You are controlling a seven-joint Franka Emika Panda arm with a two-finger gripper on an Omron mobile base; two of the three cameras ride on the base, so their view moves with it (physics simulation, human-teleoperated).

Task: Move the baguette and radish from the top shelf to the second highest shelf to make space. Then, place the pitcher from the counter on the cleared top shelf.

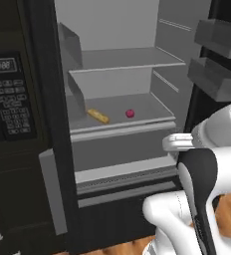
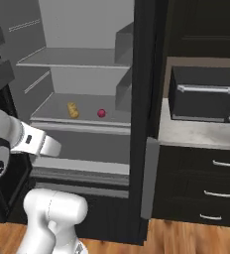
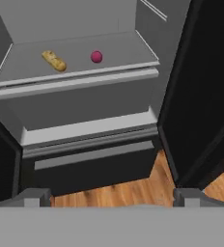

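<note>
Presently the gripper (image 3: 112, 197) stands with jaws wide apart, holding nothing; baguette (image 3: 54, 61) and radish (image 3: 96, 57) lie well ahead of it. Microwave display (image 1: 2, 65) digits are unreadable.

One digital readout (image 1: 1, 64) is noted on the control panel of the dark microwave (image 1: 8, 99) in the left base view; its digits are too blurred to read. The keypad markings below it cannot be read either. No other text is found.
</note>
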